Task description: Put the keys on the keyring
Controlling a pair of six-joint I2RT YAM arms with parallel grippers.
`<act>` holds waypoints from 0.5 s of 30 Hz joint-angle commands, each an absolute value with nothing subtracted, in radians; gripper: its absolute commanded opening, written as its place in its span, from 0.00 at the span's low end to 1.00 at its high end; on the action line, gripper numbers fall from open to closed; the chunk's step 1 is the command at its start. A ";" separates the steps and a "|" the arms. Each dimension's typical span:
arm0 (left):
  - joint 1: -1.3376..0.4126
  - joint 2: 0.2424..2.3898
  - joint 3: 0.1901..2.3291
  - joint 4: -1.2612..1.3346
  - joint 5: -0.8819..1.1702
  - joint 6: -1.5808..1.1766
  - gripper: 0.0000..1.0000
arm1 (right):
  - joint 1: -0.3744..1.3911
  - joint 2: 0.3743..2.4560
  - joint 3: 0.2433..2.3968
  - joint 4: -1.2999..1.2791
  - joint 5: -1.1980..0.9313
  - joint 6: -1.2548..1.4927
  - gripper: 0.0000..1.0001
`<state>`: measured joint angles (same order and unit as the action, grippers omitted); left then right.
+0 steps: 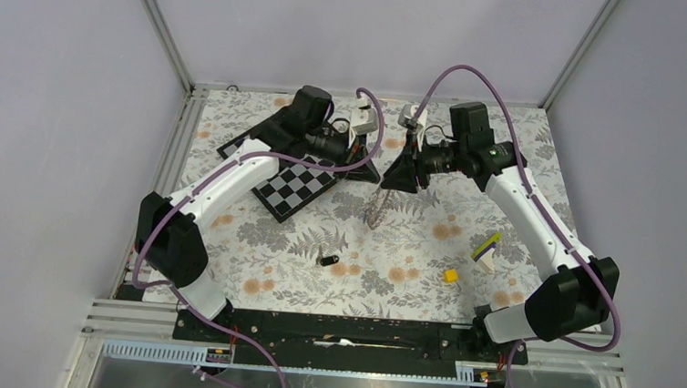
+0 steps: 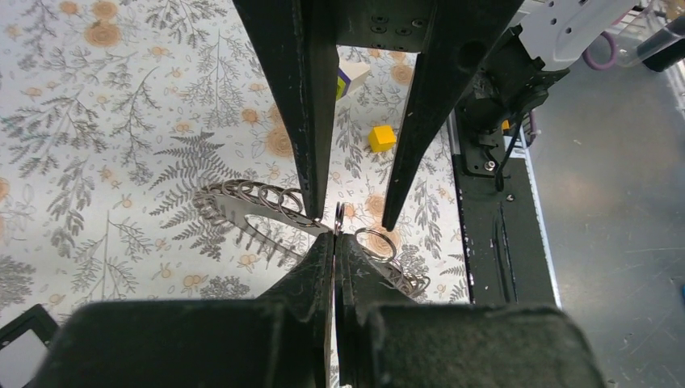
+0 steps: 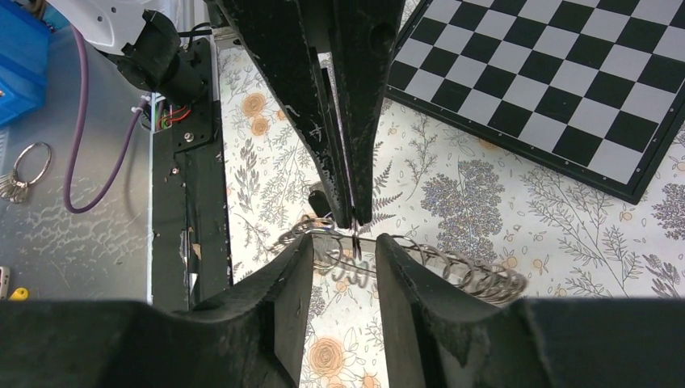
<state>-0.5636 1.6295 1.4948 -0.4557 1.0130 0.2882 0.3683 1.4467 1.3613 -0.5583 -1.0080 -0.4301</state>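
The keyring (image 1: 376, 207), a grey coiled metal loop, hangs above the table's middle between the two grippers. My left gripper (image 2: 335, 236) is shut on one strand of it, and the coils (image 2: 242, 202) trail off to both sides. My right gripper (image 3: 346, 242) faces it, open, its fingers (image 3: 300, 271) straddling the pinched spot and the coil (image 3: 460, 271). The black key (image 1: 324, 259) lies alone on the flowered cloth nearer the bases. The blue key is out of view.
A chessboard (image 1: 296, 186) lies just left of the grippers. The yellow cube (image 1: 450, 275) and the purple-and-lime stick (image 1: 487, 250) rest at the right front. A black rail (image 1: 339, 331) runs along the near edge.
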 commanded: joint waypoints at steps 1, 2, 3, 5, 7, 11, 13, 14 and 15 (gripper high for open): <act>-0.564 1.583 1.480 -0.330 1.081 0.209 0.00 | 0.377 1.422 1.357 -0.537 -0.997 -0.450 0.39; -0.565 1.583 1.477 -0.325 1.081 0.205 0.00 | 0.377 1.423 1.357 -0.538 -0.998 -0.447 0.36; -0.566 1.584 1.473 -0.319 1.081 0.201 0.00 | 0.377 1.423 1.359 -0.537 -1.001 -0.447 0.33; -0.566 1.583 1.464 -0.308 1.080 0.192 0.00 | 0.377 1.426 1.357 -0.538 -1.003 -0.447 0.28; -0.565 1.581 1.458 -0.298 1.083 0.186 0.00 | 0.377 1.428 1.351 -0.538 -1.000 -0.450 0.27; -0.565 1.580 1.446 -0.278 1.094 0.169 0.00 | 0.377 1.427 1.339 -0.532 -0.989 -0.452 0.26; -0.564 1.580 1.440 -0.269 1.101 0.163 0.00 | 0.377 1.428 1.340 -0.531 -0.985 -0.452 0.25; -0.564 1.580 1.438 -0.267 1.101 0.163 0.00 | 0.377 1.428 1.342 -0.532 -0.983 -0.451 0.23; -0.564 1.579 1.435 -0.267 1.101 0.163 0.00 | 0.377 1.427 1.343 -0.530 -0.980 -0.449 0.22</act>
